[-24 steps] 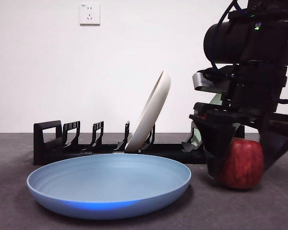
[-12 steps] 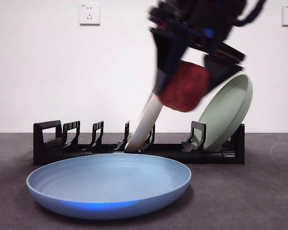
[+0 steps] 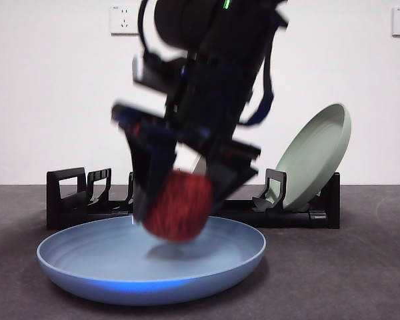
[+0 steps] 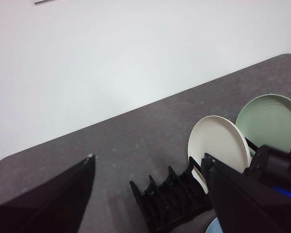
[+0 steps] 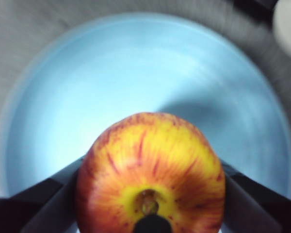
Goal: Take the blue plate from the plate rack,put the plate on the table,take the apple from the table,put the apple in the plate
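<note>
The right tool [image 3: 177, 210] hangs over the blue plate [image 3: 87, 267], pinching the apple [image 3: 179, 205] between its two black jaws. In the front view the apple sits just above the plate's bowl — a shadow lies under it on the blue surface, and a thin gap shows between fruit and plate. The arm above is blurred, so finer detail of the jaws cannot be read there. From the right wrist view the apple [image 5: 151, 171] fills the space between the jaws, its yellow-orange stem end facing the camera, with the blue plate [image 5: 136, 63] spread out beneath it.

The blue plate lies flat on the worktop [image 3: 360, 267] near its front edge, in front of the plate rack [image 3: 70, 200]. The rack runs along the back of the worktop and holds a sage-green plate [image 3: 317, 157] leaning at its end; the arm hides the rack's middle in this view. The left wrist view shows a cream-white plate [image 4: 218, 145] standing in the rack beside the green one [image 4: 271, 119].

The left tool [image 4: 148, 194] waits high above the worktop — its jaws spread wide, nothing between them.
</note>
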`<state>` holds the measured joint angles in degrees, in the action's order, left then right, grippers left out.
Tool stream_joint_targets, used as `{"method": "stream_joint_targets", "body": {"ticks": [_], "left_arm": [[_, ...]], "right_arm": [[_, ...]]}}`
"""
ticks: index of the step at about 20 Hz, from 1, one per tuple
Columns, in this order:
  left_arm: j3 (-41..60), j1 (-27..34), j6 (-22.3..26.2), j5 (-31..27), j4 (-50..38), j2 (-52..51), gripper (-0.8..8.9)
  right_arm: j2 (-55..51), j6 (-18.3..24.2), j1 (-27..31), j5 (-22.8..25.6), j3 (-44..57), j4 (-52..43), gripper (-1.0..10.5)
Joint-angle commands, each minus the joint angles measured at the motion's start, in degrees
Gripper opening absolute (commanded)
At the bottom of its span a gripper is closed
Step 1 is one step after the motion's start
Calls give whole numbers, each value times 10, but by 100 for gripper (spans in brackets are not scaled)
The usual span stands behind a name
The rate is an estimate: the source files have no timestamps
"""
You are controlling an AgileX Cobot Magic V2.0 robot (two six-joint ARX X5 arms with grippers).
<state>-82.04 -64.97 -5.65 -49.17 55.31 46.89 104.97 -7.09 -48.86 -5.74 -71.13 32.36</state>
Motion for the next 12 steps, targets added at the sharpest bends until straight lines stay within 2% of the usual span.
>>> {"method": "stream_joint_targets", "body": {"ticks": [1,4,5,12], "left_arm": [[2,2,-6,-3,1,0,369],[2,2,-6,-3,3,0,369],[2,2,-6,-3,5,0,369],[2,2,-6,-2,7,10,368]], "right_arm": [[20,-5,-5,2,-1,-6,43],[22,-5,-7,2,-1,-8,443],[22,-5,-7,1,-1,-8,511],[7,-5,-6,1,-15,-4,504]]}}
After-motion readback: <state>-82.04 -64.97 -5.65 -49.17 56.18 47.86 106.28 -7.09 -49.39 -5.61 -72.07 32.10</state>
